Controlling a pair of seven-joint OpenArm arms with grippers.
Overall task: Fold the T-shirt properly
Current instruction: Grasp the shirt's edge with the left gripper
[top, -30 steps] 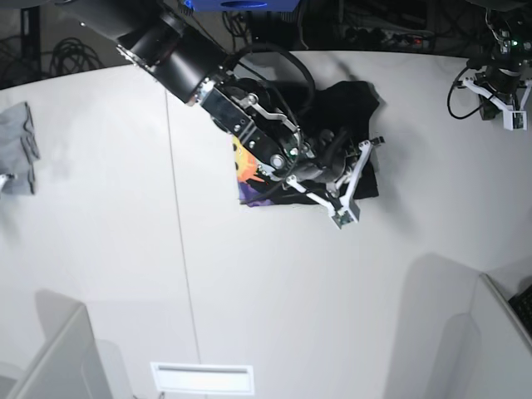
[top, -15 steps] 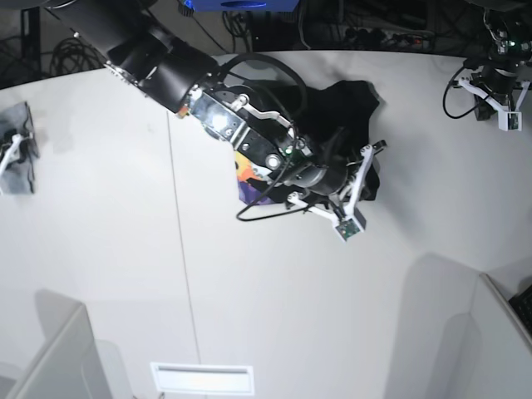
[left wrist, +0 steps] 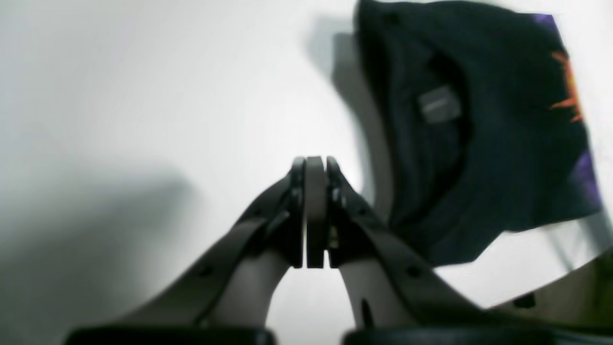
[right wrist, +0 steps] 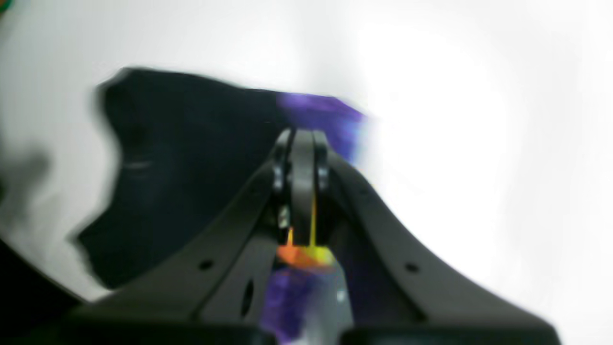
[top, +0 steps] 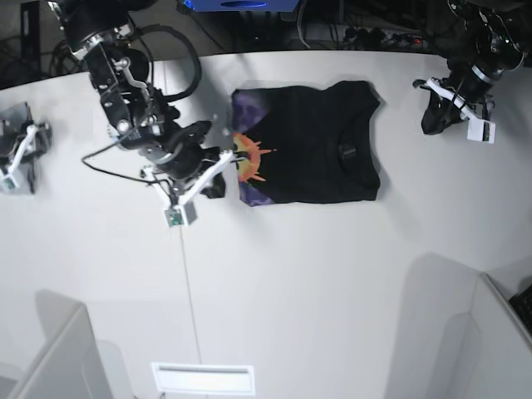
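Note:
The black T-shirt lies folded into a rough rectangle on the white table, its orange sun print on a purple patch showing at its left end. My right gripper hangs shut just left of the print, over the shirt's edge, and nothing shows between its pads. The right wrist view is blurred. My left gripper is shut and empty, right of the shirt and apart from it. In the left wrist view the shut gripper is above bare table, with the shirt to the right.
A small grey cloth lies at the table's far left edge. A seam line runs down the white table. Grey partitions stand at the front left and front right. Cables and equipment crowd the back edge.
My right arm has swung left off the shirt, so the folded shirt now lies uncovered. The left gripper has shifted slightly left and down. Both stay shut.

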